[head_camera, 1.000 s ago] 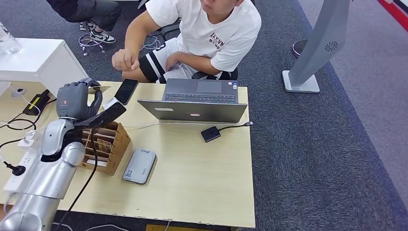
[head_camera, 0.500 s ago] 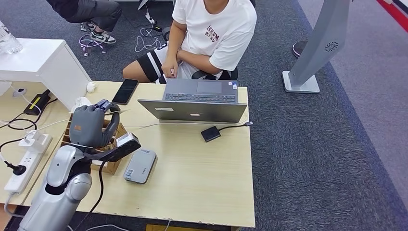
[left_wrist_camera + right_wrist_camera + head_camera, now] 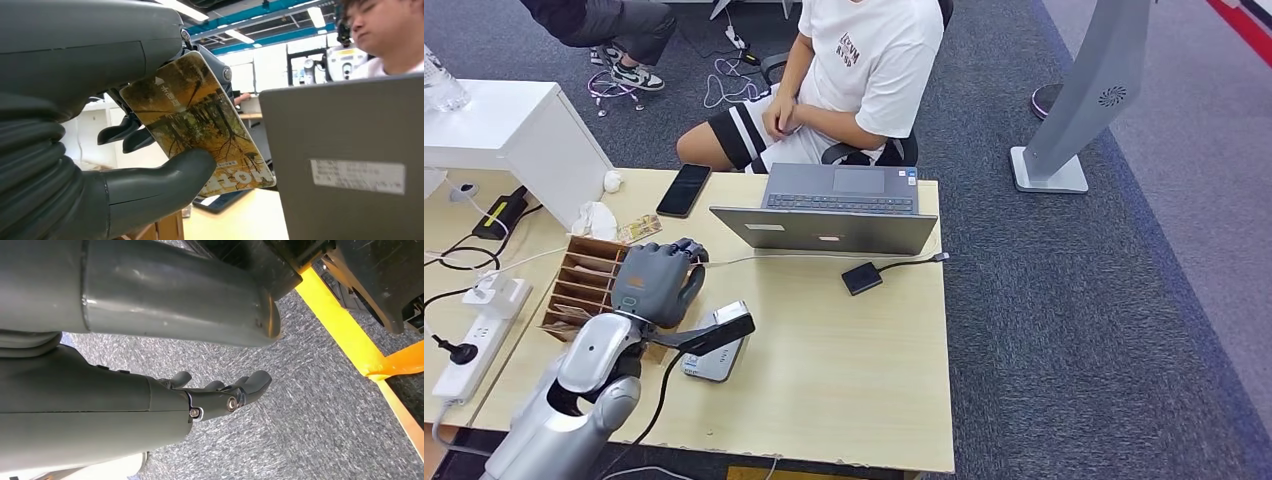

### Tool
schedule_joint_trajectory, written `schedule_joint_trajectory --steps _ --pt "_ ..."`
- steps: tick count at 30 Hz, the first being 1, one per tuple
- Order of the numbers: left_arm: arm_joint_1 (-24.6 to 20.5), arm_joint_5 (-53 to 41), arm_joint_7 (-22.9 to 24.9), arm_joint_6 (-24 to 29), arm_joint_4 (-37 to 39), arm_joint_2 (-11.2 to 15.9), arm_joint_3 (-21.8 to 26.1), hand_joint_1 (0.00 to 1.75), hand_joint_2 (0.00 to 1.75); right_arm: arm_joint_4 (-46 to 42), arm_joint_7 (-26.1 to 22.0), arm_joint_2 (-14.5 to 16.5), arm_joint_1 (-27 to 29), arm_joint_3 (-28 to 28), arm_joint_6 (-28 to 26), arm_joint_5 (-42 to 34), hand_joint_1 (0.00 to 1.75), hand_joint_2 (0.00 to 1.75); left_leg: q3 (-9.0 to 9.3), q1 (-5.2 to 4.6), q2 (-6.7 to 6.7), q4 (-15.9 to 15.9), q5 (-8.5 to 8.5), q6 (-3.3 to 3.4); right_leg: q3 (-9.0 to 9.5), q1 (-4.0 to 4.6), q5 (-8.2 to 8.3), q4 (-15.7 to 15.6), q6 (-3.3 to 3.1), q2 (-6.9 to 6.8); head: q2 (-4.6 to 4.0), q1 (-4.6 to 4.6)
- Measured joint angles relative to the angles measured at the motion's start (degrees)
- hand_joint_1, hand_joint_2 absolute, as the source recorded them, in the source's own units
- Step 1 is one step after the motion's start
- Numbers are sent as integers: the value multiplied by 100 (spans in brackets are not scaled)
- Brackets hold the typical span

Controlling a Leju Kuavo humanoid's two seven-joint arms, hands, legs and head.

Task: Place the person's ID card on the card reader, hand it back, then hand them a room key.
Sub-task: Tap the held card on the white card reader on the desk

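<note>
At lower left of the head view, the left hand (image 3: 659, 283) hovers over the right part of the wooden card rack (image 3: 574, 290), pinching a room key card (image 3: 197, 125) between thumb and fingers. The grey card reader (image 3: 715, 355) lies below it. The right hand (image 3: 215, 392) hangs with fingers spread, holding nothing.

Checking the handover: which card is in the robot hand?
The autumn-tree printed card, pinched in the left robot hand; another card lies flat beside the tissue.

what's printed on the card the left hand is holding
An autumn tree scene in yellow-brown tones on the card, clearest in the left wrist view.
</note>
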Motion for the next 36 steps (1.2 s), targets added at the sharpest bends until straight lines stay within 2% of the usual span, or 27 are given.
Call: schedule_joint_trajectory --steps 14,24,36 --pt "64 -193 69 -227 399 -20 -525 175 175 0 34 0 -2 -1 -20 89 0 0 -2 0 -1 0 0 0 0 0 0 0 0 -1 0 0" --pt "357 -226 279 -362 688 43 -556 175 175 0 222 0 -3 3 -123 256 0 0 -3 1 -1 0 0 0 0 0 0 0 0 -1 0 -1" --pt "443 -248 422 -445 871 51 -556 175 175 0 296 0 -4 7 -139 299 0 0 -4 1 -2 0 0 0 0 0 0 0 0 -2 -1 0"
